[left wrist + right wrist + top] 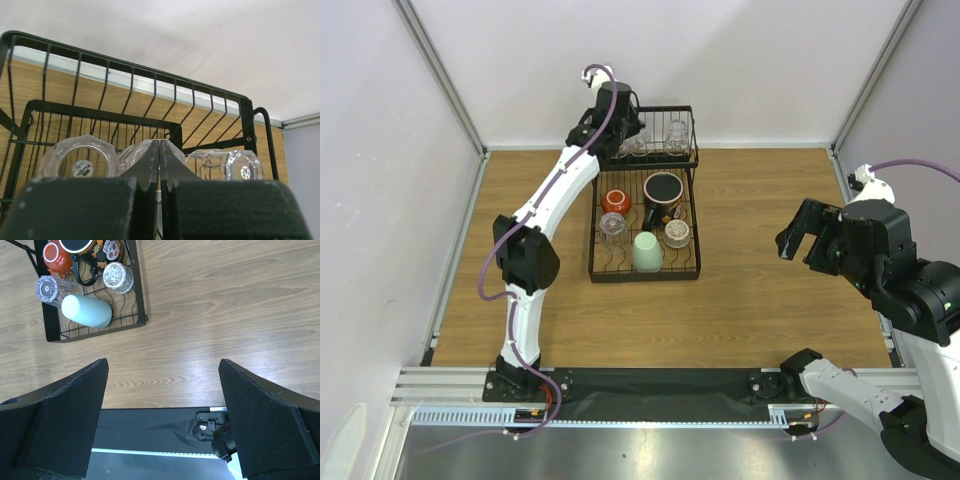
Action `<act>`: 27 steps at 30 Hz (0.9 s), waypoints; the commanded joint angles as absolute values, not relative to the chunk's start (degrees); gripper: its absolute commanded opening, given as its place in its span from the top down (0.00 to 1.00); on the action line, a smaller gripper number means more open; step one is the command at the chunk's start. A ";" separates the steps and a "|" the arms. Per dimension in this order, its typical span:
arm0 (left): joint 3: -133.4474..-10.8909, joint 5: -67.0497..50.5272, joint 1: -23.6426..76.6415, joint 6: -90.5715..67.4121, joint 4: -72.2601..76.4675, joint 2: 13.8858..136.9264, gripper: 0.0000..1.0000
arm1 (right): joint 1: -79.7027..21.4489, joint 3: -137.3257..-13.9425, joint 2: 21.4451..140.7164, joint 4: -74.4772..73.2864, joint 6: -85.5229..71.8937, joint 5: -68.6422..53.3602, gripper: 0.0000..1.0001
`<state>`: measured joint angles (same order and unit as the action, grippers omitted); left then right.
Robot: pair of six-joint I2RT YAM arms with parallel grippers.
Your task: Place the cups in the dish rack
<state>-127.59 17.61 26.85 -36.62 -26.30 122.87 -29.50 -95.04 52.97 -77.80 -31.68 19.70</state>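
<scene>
Every cup [647, 252] in view sat inside the dish rack [593, 240] on the bench [770, 300], glasses [80, 160] bottoms-up in its raised basket [692, 120], probably to drain, just beside the pressed-together, empty jaws of the left arm [545, 205], while the jaws of the right arm [880, 250] hung spread and empty, well aside.

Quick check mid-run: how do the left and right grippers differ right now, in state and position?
The left gripper is shut, fingers pressed together; the right gripper is wide open. The left gripper is at the raised basket of the dish rack, close to the glass tumblers; the right gripper hangs over the table, to the right of the rack and apart from it. Both hold nothing.
</scene>
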 commanded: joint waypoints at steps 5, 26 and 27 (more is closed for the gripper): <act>-127.79 13.10 26.89 -38.05 -25.31 118.65 1.00 | -29.18 -94.75 53.44 -79.98 -29.97 20.04 0.02; -122.54 5.64 27.25 -37.70 -27.60 106.97 0.90 | -28.56 -88.07 54.31 -71.64 -26.98 14.25 0.00; -120.69 4.58 27.25 -37.44 -27.68 105.48 0.85 | -28.56 -87.37 54.66 -70.93 -27.16 13.19 0.00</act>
<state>-123.66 9.74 27.03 -37.06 -27.57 113.08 -28.84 -89.19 53.74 -75.29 -28.42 15.97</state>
